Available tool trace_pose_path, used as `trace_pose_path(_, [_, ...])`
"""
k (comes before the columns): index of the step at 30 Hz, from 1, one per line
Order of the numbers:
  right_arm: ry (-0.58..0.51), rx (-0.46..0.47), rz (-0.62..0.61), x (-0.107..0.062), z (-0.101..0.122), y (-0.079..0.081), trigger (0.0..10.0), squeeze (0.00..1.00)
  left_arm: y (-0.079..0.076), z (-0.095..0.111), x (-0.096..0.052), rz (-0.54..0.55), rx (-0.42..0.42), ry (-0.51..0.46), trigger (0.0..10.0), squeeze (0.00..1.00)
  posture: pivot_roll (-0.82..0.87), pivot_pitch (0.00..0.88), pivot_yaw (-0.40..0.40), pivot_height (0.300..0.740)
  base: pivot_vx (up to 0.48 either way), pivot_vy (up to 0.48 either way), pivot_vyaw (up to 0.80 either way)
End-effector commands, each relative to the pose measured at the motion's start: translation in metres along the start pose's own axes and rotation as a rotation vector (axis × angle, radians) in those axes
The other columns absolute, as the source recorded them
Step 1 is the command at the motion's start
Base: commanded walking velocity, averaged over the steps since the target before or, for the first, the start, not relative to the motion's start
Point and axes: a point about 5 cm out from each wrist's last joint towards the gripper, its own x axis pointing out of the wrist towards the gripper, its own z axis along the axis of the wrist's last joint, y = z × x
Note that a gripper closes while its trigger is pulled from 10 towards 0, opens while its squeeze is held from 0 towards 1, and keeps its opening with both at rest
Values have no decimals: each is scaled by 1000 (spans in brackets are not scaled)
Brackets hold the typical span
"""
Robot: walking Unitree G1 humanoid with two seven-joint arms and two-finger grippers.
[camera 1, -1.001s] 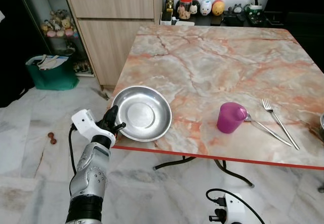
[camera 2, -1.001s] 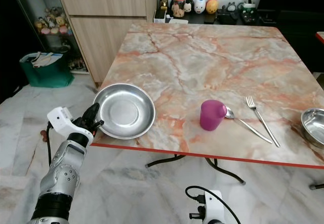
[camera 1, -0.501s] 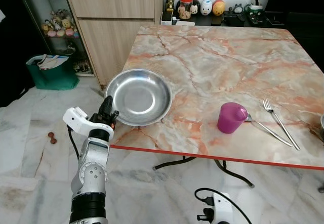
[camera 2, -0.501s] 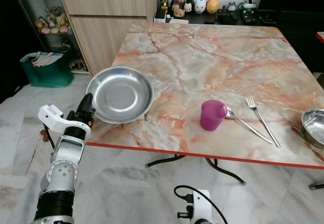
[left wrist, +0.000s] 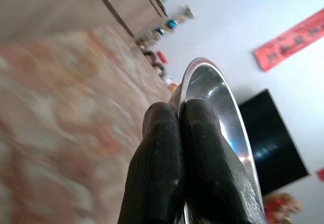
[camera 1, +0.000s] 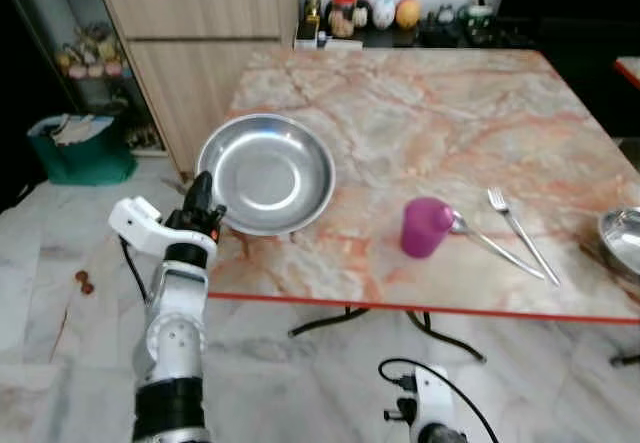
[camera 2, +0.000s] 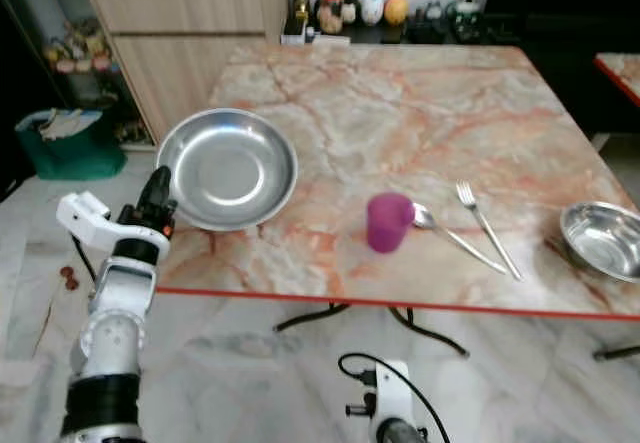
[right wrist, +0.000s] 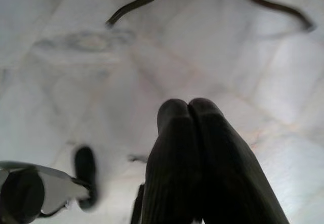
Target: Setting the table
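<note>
- The steel plate had come up off the bench since a second ago, when it lay flat at the near left corner; it was now tilted, lifted above that corner.
- The left gripper was clamped tight on the plate's near rim, both black fingers pressed together over the metal edge.
- The whole view had swung a little, so the steel bowl showed at the bench's right edge.
- The right gripper hung low over the marble floor, its fingers pressed together on nothing.
- The purple cup stood near the front edge, with the spoon just beside it and the fork further right.
- The bench's middle and far half lay bare, with plenty of room.
- Its red front edge ran just below the cup.
</note>
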Motion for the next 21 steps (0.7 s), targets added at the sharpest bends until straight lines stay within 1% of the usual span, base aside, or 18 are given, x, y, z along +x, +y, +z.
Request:
trace_pose_path(1, [17,17,1,0,-3,2,10000,0,-7,12,2,-30,-10,-48,10000,0,15,47,-5,740,0,-472,0])
trace_pose_path(3, [26,20,-1,0,-4,2,10000,0,-10,14,3,-36,-25,-65,10000,0,16,47,-7,740,0,-472,0])
trace_pose_path(6, [28,18,2,0,-4,4,10000,0,-14,20,4,-52,-45,-94,10000,0,16,48,-8,740,0,-472,-769])
trace_pose_path(8, [23,13,2,0,-3,2,10000,0,-17,26,5,-65,-67,-123,10000,0,16,48,-8,740,0,-472,-700])
trace_pose_path(10, [17,14,3,0,-2,0,10000,0,-24,33,7,-91,-68,-149,10000,0,16,48,-10,740,0,-472,0])
trace_pose_path(14, [15,13,3,0,-2,0,10000,0,-30,37,8,-113,-68,-160,10000,0,17,46,-10,740,0,-472,0])
trace_pose_path(21, [13,11,2,0,-2,-2,10000,0,-37,36,10,-130,-41,-147,10000,0,13,38,-8,740,0,-472,0])
